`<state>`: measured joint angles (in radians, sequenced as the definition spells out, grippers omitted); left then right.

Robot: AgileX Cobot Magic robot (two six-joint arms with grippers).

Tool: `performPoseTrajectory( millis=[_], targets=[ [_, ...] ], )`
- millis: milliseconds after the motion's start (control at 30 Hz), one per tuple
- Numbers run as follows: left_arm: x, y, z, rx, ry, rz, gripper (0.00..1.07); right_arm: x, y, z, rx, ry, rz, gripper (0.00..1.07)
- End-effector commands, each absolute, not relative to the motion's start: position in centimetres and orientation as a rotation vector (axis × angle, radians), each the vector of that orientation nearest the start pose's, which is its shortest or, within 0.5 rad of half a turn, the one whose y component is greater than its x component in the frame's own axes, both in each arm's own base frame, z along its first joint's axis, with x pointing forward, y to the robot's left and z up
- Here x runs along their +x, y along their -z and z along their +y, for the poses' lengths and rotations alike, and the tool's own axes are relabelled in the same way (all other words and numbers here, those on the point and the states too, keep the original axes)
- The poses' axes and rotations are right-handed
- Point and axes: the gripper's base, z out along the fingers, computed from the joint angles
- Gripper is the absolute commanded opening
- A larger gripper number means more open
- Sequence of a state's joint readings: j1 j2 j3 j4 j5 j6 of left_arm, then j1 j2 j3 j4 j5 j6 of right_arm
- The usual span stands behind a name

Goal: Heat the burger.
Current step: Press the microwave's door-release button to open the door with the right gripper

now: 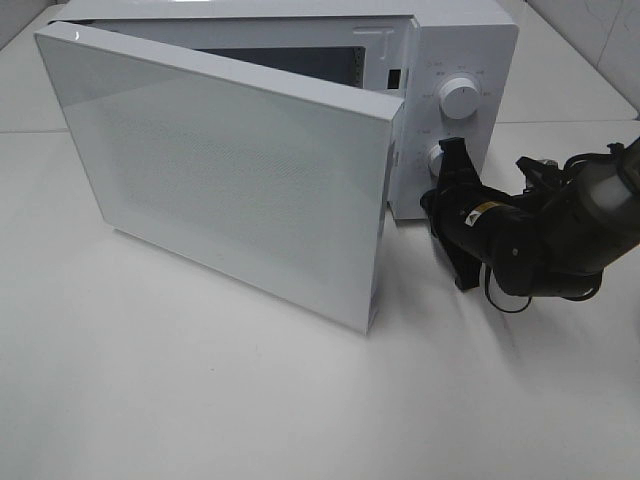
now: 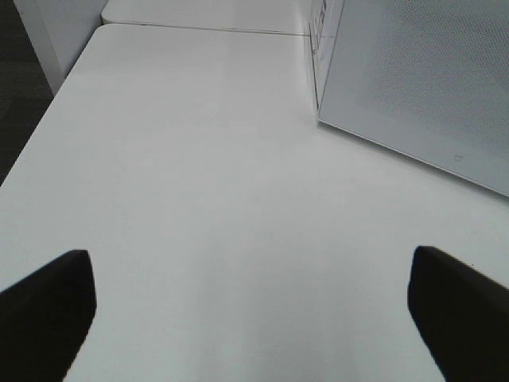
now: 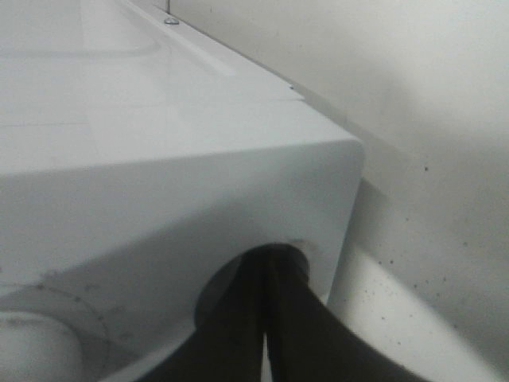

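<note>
1. A plain white table (image 1: 200, 400) fills the scene, with pale wall tiles (image 1: 600, 40) behind it at the far right of the high view.
2. A white microwave (image 1: 470, 40) stands at the back of the table. Its door (image 1: 230, 180) is swung partway open towards the camera and blocks most of the cavity.
3. The control panel at the microwave's right carries two white dials, an upper knob (image 1: 459, 97) and a lower knob (image 1: 437, 155).
4. The right gripper (image 1: 452, 150) reaches in from the right side of the table, its dark fingers (image 3: 270, 318) pressed together with only a thin seam between them and nothing pinched.
5. Its tips sit at the control panel just beside the lower knob, partly covering it. Whether they touch the knob cannot be told.
6. The left gripper (image 2: 250, 263) hangs over bare tabletop near the outer face of the open door. Its two black fingers (image 2: 48, 310) are spread wide and hold nothing.
7. The burger does not show in any view. What little of the cavity appears above the door's top edge is dim, so its place cannot be told.
</note>
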<state>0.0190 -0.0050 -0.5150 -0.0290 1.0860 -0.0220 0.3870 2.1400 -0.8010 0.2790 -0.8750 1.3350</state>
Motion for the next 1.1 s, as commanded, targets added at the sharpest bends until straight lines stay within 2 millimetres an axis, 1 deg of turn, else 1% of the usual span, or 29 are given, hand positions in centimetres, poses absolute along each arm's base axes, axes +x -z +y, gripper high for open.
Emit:
performPoseTrajectory(
  millis=[33, 533, 600, 900, 967, 1100],
  targets=[
    [-1.1, -28.0, -0.2, -0.038, 0.033, 2.017, 1.02, 36.6, -10.1, 11.3, 1.169, -1.097, 1.489, 0.01],
    [-1.1, -28.0, -0.2, -0.038, 0.033, 2.017, 1.02, 36.0, -10.2, 11.4, 1.204, -1.107, 1.540, 0.02],
    [-1.1, -28.0, -0.2, -0.038, 0.033, 2.017, 1.02, 35.2, -9.8, 11.2, 1.221, -1.089, 1.569, 0.02],
    [-1.1, -28.0, -0.2, -0.038, 0.033, 2.017, 1.02, 34.4, -9.2, 11.1, 1.224, -1.076, 1.610, 0.02],
    [-1.1, -28.0, -0.2, -0.038, 0.033, 2.017, 1.02, 33.9, -8.8, 11.0, 1.232, -1.066, 1.630, 0.02],
    [-1.1, -28.0, -0.2, -0.038, 0.033, 2.017, 1.02, 33.7, -8.8, 11.2, 1.228, -1.078, 1.644, 0.02]
  ],
)
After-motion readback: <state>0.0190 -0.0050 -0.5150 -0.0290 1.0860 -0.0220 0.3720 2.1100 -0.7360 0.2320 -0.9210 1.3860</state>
